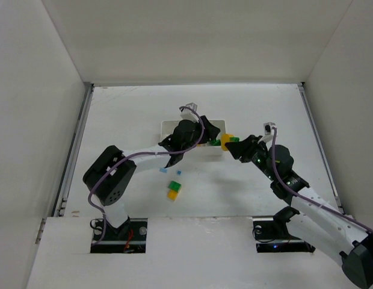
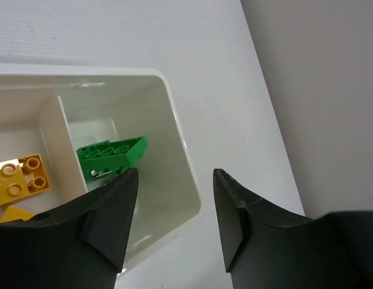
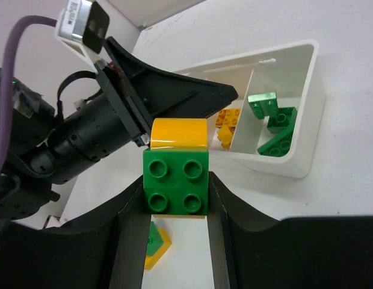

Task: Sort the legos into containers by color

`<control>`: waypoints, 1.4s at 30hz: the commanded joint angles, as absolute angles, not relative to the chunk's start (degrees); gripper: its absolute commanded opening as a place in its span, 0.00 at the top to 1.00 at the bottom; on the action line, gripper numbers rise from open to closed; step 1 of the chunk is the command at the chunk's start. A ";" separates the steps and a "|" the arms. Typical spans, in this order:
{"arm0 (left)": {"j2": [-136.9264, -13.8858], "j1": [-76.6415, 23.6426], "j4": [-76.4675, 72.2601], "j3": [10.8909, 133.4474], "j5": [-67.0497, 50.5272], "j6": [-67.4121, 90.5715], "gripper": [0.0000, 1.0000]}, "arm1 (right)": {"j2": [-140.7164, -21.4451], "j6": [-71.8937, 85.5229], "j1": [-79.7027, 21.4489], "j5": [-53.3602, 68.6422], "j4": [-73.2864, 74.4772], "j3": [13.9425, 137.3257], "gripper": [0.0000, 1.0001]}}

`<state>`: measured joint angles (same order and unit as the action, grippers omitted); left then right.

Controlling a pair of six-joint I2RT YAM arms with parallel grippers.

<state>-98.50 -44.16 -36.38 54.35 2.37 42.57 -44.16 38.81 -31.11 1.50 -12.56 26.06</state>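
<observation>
My right gripper [image 3: 175,188] is shut on a stack of a green lego [image 3: 175,177] on a yellow one [image 3: 178,133], held above the table just right of the white tray [image 3: 295,158]; in the top view this gripper [image 1: 230,144] is at the tray's right end. The tray's end compartment holds green legos [image 3: 274,118], and the one beside it holds yellow legos [image 3: 226,119]. My left gripper [image 2: 174,180] is open and empty above the tray's end wall [image 2: 177,129], over a green lego [image 2: 112,153]. It covers most of the tray [image 1: 213,125] in the top view.
A small green-on-yellow stack [image 1: 174,191] lies on the table in front of the tray, also in the right wrist view [image 3: 155,244]. Two tiny light blue legos [image 1: 164,171] [image 1: 178,173] lie just behind it. White walls enclose the table on three sides.
</observation>
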 commanded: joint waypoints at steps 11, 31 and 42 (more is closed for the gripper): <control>-80.17 -42.93 -52.10 37.37 2.55 57.29 0.44 | -50.88 44.55 -32.56 2.55 -23.28 28.39 0.75; -69.00 -38.90 -65.22 23.47 0.44 63.37 0.42 | -70.48 65.82 -36.43 11.69 -53.96 30.14 0.74; -71.28 -38.80 -66.97 25.05 -2.46 64.42 0.46 | -77.34 70.75 -37.75 15.82 -61.78 31.38 0.73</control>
